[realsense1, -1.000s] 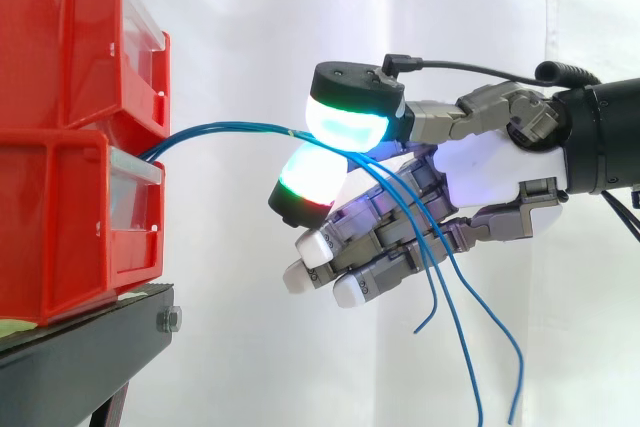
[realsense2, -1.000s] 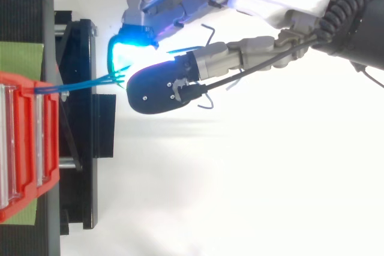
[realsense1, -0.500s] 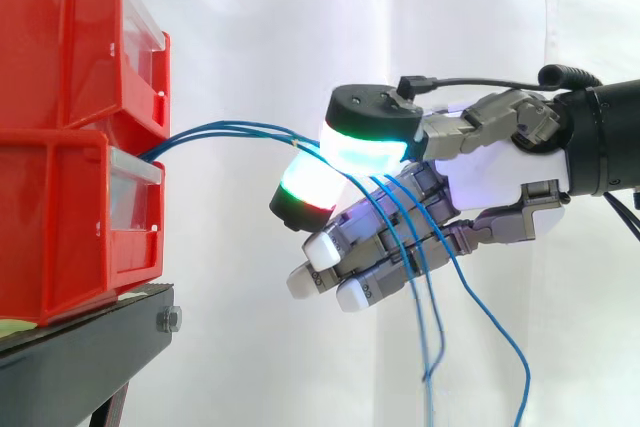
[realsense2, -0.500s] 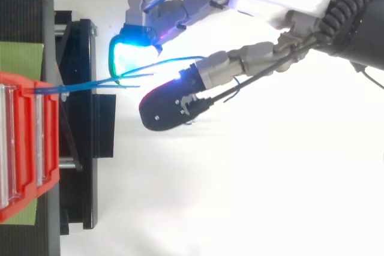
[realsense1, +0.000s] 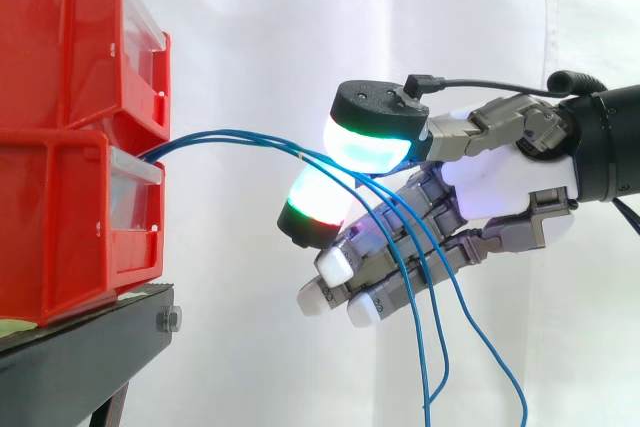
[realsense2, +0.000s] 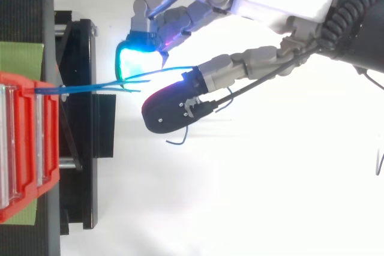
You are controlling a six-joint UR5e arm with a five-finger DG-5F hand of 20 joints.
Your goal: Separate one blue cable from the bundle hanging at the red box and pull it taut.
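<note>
Several thin blue cables [realsense1: 240, 135] come out between the two stacked red bins [realsense1: 70, 197] and arc right. They pass just under the hand's green-glowing thumb pad [realsense1: 368, 142], cross the fingers and hang down with loose ends. The hand [realsense1: 500, 182] reaches in from the right, its fingers loosely bent toward the bins. From above, the cables [realsense2: 90, 85] run into the gap between a cyan-glowing fingertip [realsense2: 141, 61] and the thumb, which stand apart. Nothing is pinched, and the cables sag.
The red bins [realsense2: 27, 142] rest on a black stand [realsense1: 90, 347] at the left. A white curtain hangs behind. Open space lies below and right of the hand, where the cable ends dangle [realsense1: 430, 387].
The hand has drifted a little right, away from the bins. Its thumb has spread away from the fingers. The cables have slid across the fingers and their ends have swung lower.
</note>
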